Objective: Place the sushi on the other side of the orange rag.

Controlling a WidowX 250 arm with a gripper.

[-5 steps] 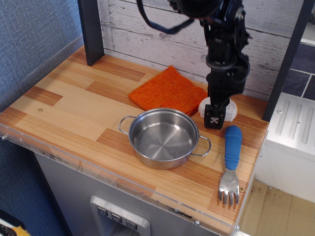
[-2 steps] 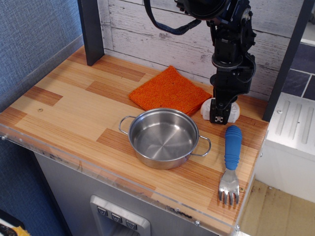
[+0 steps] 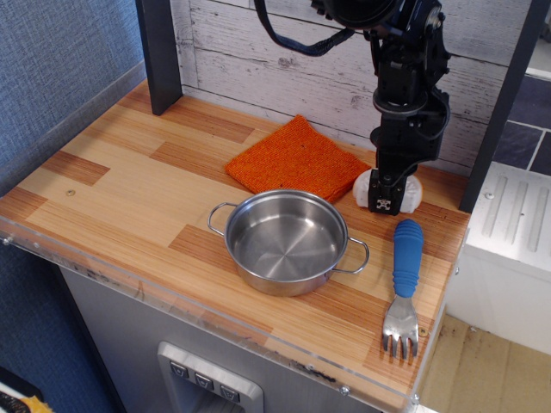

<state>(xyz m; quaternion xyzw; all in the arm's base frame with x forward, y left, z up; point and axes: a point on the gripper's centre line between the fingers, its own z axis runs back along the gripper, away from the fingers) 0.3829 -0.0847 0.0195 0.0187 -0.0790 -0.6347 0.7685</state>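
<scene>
Your black gripper (image 3: 384, 205) is hanging straight down near the back right corner of the counter, right over the small white bumpy-topped sushi (image 3: 411, 194). It is covering the middle of the sushi, and white is showing on both sides of it. You cannot tell from this view whether the jaws are apart or clamped on it. The sushi is sitting on the wooden counter (image 3: 112, 185) just beside the right corner of the square bright orange knitted rag (image 3: 295, 158), which is lying toward the back edge. The round steel two-handled pot (image 3: 287, 240) is sitting empty near the front edge, touching the rag's front corner. The blue-handled metal fork (image 3: 403, 288) is lying along the right edge, tines toward the front.
</scene>
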